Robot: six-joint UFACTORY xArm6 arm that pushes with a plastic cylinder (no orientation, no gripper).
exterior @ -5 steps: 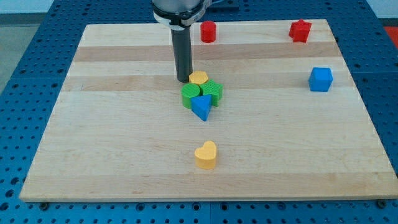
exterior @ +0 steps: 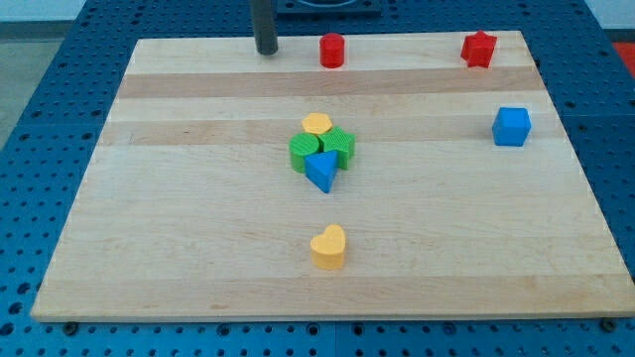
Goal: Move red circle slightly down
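Near edge of the table (exterior: 149, 278): yellow heart (exterior: 328, 247). Centre: blue triangle (exterior: 320, 171), two green blocks (exterior: 323, 149) and yellow hexagon (exterior: 317, 124), touching. Right: blue cube (exterior: 512, 126). Far edge: red circle (exterior: 332, 50) — upright, no visible heading — and red star (exterior: 478, 48). My tip (exterior: 267, 51), formerly beside the hexagon, now stands left of the circle, apart; rod cut off above — no pincer.

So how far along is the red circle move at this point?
Done: nothing visible. The red circle sits near the board's top edge, with no sign of a push. In hand: my tip rests at the same height, well to the circle's left, not touching it. Left: get above the circle and nudge it slightly down.
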